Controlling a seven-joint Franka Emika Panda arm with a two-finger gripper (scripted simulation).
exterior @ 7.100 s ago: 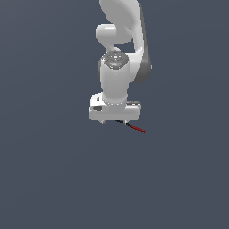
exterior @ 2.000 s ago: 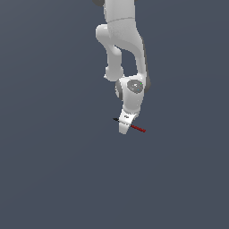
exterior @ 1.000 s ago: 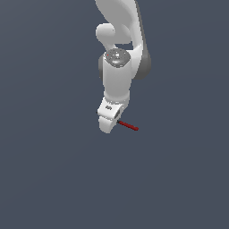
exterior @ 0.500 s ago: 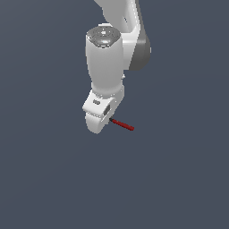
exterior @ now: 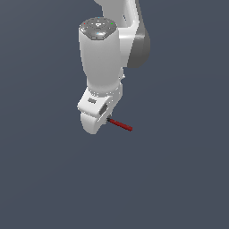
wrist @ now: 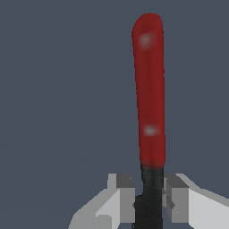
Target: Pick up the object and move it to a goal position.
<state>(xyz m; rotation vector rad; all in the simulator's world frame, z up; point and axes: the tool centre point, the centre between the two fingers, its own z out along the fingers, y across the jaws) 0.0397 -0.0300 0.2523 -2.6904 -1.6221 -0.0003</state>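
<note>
The object (exterior: 120, 125) is a knife, with a red handle and a black blade. In the exterior view it sticks out from under the white gripper (exterior: 106, 119) toward the exterior view's right. The wrist view shows the object (wrist: 150, 98) close up, its black end clamped between the two grey fingers (wrist: 121, 197) of my gripper (wrist: 148, 203). My gripper is shut on that black end. The fingers are hidden behind the hand in the exterior view.
The white arm (exterior: 105, 58) rises above the gripper in the exterior view. Around it there is only a plain dark grey-blue background.
The arm and gripper have swung toward the exterior view's left and nearer the camera, carrying the knife along. The knife stays gripped throughout.
</note>
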